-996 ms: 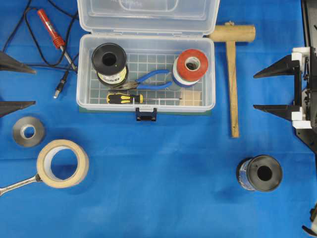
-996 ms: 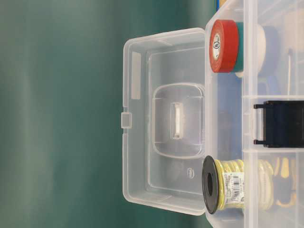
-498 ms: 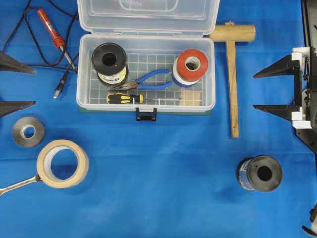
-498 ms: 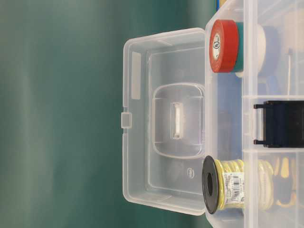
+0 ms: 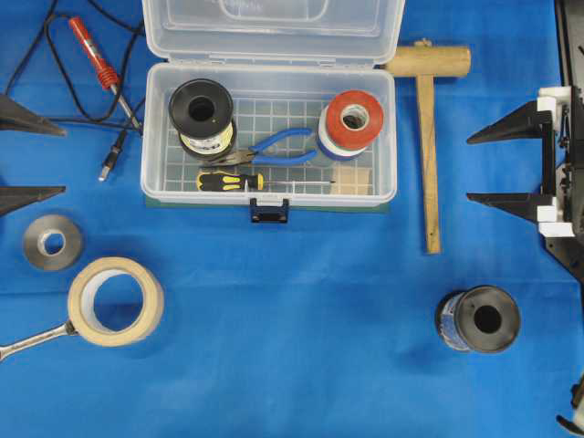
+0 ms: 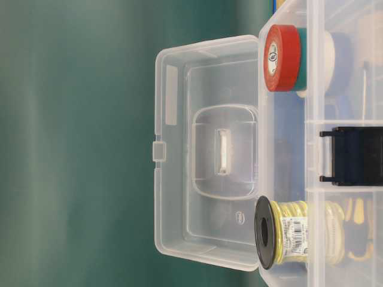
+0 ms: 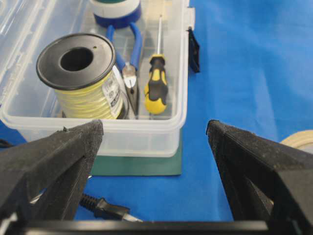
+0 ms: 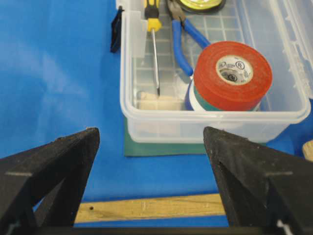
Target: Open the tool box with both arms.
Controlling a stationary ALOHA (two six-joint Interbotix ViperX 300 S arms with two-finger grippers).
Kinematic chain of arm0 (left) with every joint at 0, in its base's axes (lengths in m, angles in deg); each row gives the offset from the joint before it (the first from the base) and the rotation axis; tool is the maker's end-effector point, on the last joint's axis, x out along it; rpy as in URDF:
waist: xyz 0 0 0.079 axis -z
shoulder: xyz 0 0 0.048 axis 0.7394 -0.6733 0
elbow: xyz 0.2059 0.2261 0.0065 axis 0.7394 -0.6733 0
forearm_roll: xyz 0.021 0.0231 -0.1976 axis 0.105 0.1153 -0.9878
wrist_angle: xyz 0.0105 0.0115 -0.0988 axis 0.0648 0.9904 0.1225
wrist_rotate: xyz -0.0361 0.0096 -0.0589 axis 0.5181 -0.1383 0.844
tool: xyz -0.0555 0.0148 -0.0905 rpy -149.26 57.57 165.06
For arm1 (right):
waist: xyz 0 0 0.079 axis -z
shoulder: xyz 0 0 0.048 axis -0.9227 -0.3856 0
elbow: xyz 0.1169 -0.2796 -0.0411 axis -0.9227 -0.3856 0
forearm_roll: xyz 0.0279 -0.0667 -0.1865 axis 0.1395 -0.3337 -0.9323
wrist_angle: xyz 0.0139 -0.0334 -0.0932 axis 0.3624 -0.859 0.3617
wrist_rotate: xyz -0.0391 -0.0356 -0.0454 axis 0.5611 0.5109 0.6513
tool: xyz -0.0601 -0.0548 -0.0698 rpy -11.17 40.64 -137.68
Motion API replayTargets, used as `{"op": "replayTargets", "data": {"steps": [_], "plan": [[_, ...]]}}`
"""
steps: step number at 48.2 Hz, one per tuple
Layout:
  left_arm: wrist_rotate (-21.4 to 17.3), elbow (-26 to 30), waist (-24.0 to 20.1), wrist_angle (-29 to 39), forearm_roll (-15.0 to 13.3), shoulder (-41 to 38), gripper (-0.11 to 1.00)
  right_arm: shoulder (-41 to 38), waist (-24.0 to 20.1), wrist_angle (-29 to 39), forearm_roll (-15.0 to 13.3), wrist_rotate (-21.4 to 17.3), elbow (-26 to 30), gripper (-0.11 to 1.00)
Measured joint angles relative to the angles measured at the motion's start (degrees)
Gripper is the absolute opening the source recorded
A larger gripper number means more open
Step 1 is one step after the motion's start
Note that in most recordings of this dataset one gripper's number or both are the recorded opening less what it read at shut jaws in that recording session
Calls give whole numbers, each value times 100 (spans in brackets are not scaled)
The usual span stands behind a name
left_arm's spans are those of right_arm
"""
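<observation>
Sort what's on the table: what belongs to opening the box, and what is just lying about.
Job: tool box, lid already open; left gripper; right gripper.

Lying about: mallet, soldering iron, masking tape, grey roll, black spool.

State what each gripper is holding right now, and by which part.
Nothing is held. The left gripper and right gripper both stand open with bare space between the fingers, off to either side of the tool box, whose lid is already open.
</observation>
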Motion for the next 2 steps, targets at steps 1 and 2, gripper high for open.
{"op": "replayTargets", "data": {"steps": [1, 2], "plan": [[0, 0, -9, -9, 0, 0, 90, 0, 0, 0, 0, 9, 0, 85], [0, 0, 0, 0, 0, 0, 90, 0, 0, 0, 9, 0, 0, 85]]}}
